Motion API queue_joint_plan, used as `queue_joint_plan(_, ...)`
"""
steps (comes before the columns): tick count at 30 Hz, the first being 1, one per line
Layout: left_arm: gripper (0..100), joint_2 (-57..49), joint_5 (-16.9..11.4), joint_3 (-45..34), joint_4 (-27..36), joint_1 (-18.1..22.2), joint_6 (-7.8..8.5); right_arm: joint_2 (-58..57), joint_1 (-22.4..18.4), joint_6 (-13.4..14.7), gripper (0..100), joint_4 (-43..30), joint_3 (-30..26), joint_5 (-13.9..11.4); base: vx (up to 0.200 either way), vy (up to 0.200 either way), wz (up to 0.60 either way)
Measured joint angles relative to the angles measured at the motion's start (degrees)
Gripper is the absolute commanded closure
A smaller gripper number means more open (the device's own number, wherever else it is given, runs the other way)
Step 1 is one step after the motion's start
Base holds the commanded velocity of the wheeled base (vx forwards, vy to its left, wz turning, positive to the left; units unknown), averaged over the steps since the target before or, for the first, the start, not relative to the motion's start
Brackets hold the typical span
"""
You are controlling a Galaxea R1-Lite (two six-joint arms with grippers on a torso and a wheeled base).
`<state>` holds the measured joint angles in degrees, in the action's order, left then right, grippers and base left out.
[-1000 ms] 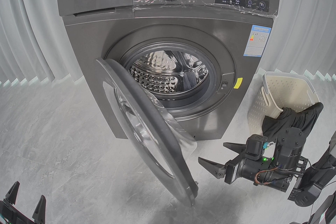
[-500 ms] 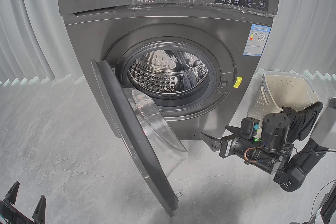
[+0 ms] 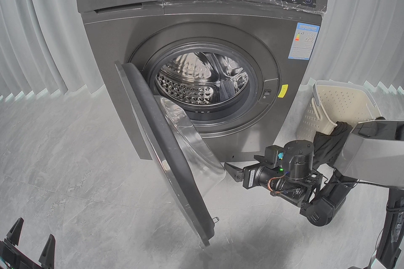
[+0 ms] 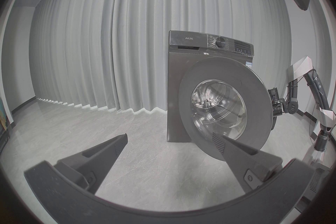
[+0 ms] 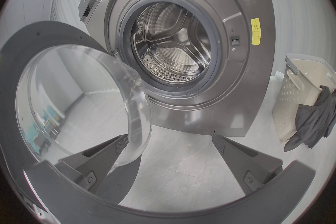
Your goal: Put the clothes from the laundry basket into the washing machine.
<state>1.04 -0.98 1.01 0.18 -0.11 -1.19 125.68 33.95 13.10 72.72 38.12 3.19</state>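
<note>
The right gripper [image 5: 168, 144] hangs low over the floor, jaws spread wide and holding nothing, just beside the open door [image 3: 168, 148] of the washing machine [image 3: 126, 43]. The left gripper [image 4: 168, 137] is likewise spread and bare. The clothes [image 5: 311, 119], dark grey and crumpled, drape over the rim of the cream perforated laundry basket [image 5: 301, 77], right of the machine.

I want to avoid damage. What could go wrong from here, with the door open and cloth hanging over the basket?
The open right gripper is close to the glass bowl of the door; turning toward the basket might knock the door. The dark garment hangs over the basket rim; a pull could tip the basket or drop it on the floor.
</note>
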Motion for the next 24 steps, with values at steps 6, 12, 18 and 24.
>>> queue_joint_plan(6,0,-0.02,0.00,0.00,0.00,-0.02,0.02,1.72,2.67,0.72,0,1.46,0.22,-0.71,0.000,0.000,0.00)
queue_joint_plan(12,0,0.00,0.00,0.00,0.00,-0.05,0.07,1.94,3.04,0.95,0,1.07,2.36,-0.66,0.000,0.000,0.00)
queue_joint_plan(18,0,0.00,-0.02,0.00,-0.02,-0.05,0.05,2.18,2.93,0.90,0,-2.29,5.40,-0.52,-0.133,0.000,0.00)
queue_joint_plan(24,0,0.00,-0.02,0.00,0.00,-0.07,0.07,2.49,4.08,0.93,0,-9.87,10.53,-0.49,-0.167,0.000,0.00)
